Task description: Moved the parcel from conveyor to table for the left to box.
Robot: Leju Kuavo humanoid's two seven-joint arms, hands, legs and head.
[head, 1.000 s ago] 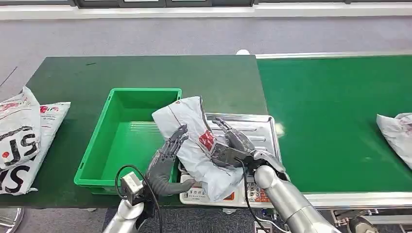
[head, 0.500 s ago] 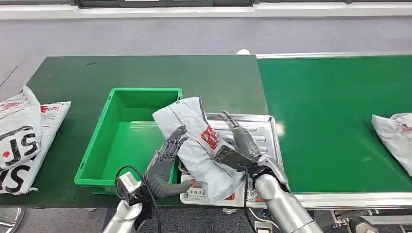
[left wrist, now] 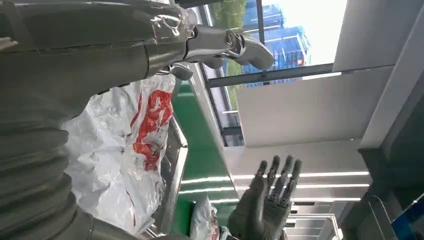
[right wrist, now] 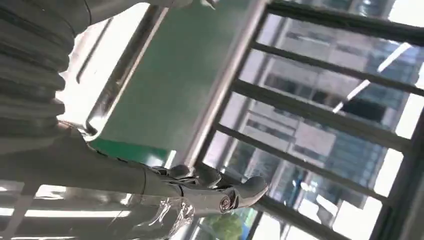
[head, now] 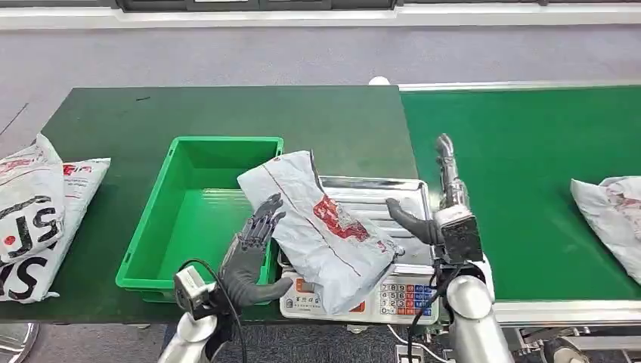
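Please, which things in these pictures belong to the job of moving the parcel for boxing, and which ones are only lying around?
Belonging to the job:
- parcel, lying on the scale
- green box
- left robot hand, at the parcel's edge
- right robot hand, open, apart from the parcel
- conveyor

Only lying around:
- scale
- bags at the table's left end
- another bag on the conveyor

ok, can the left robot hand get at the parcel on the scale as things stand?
Probably yes. The left robot hand is already against the near left edge of the parcel on the scale; the right robot hand stands clear.
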